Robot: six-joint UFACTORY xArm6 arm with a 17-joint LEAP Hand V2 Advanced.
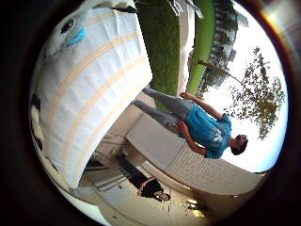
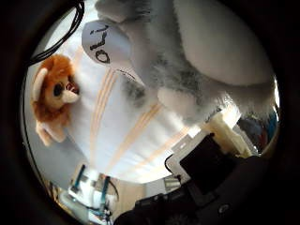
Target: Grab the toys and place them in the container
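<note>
Hand [image 2: 206, 178] right up vs grey plush toy [image 2: 201, 51], grip can't tell; lion toy [image 2: 54, 98] on striped cloth [image 2: 122, 136].

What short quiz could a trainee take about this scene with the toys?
1. True or false: the lion plush toy lies on the white cloth with orange stripes.
2. Which toy is closest to the palm? A) grey and white plush toy B) lion plush toy C) a red ball
3. Fill in: the stripes on the white cloth are ____.

Key: 1 true; 2 A, it fills much of the thumb side view; 3 orange.
</note>
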